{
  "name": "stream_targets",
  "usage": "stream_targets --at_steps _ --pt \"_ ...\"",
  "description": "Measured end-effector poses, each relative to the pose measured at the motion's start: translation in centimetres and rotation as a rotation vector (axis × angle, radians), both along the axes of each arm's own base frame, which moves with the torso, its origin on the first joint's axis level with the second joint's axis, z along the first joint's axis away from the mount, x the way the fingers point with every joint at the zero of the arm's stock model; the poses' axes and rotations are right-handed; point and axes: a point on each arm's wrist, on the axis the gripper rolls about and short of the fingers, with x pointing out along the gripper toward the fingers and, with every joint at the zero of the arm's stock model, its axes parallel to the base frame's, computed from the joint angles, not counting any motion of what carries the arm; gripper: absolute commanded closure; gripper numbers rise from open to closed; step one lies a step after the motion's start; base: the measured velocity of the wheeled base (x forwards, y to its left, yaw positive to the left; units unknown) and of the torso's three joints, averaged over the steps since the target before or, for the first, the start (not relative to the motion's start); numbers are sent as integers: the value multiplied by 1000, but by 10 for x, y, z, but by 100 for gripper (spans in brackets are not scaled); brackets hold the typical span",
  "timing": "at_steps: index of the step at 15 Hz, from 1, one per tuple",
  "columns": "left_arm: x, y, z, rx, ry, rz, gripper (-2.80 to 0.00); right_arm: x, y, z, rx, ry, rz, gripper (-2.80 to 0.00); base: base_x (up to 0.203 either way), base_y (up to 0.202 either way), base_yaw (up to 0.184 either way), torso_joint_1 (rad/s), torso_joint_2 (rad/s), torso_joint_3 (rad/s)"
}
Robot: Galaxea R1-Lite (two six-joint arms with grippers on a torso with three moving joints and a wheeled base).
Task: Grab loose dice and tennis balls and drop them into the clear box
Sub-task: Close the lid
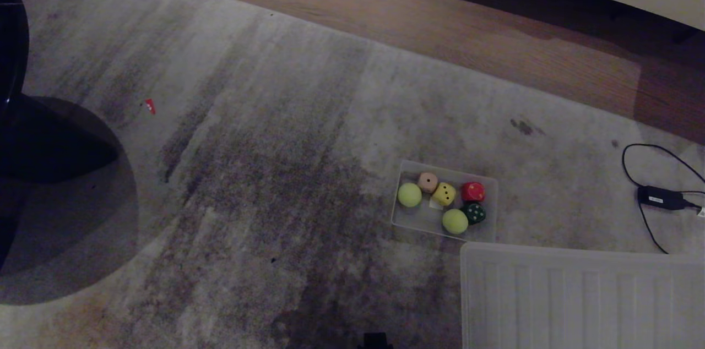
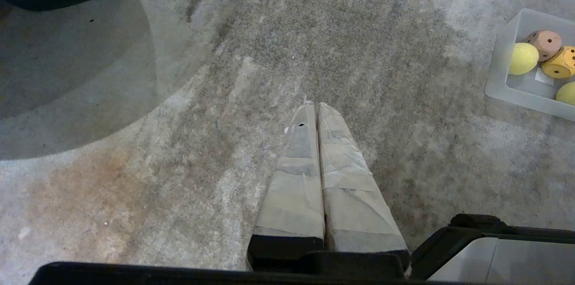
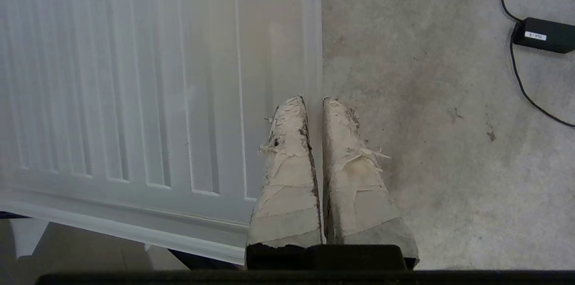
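Basically nothing loose that I can spot: the clear box [image 1: 490, 189] sits on the grey carpet [image 1: 264, 162] right of centre in the head view, and it holds both tennis balls [image 1: 410, 195] [image 1: 455, 221], the beige die [image 1: 428, 182], the pale yellow die [image 1: 444, 194], plus a red die [image 1: 472, 191] and a dark green die [image 1: 473, 212]. My left gripper [image 2: 314, 107] hangs over bare carpet, taped fingers [image 2: 296, 172] pressed together, holding nothing; the box is well off to one side of it. My right gripper [image 3: 313, 101] is over the edge of the ribbed clear lid [image 3: 134, 73], fingers very nearly together with a thin slit between them, also empty. Looks to me like the sort is done, or close. Risks from here: a stray die outside every view would be missed, since the head camera only covers this patch. Reaching across toward the box could snag the ribbed lid, which lies just beside it, and shove the box. The power brick [image 1: 658, 196] and its cable [image 1: 650, 146] lie on the carpet further right, a tangle risk if the base drives that way. Only the head view shows all six items at once; the left wrist view catches just a corner of the box with both balls, the beige die and the yellow die; the right wrist view shows no box at all, but does show the lid's ribs and the brick close up.
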Motion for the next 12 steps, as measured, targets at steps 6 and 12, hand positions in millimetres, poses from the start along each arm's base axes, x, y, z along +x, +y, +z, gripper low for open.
stream_targets --at_steps 6,12 --pt "0 0 0 -8 -1 1 0 0 0 0 0 0 0 0 0 0 0 0 0 0" --pt "0 0 0 -2 -1 1 0 0 0 0 -2 0 0 0 0 0 0 1 1 -24"
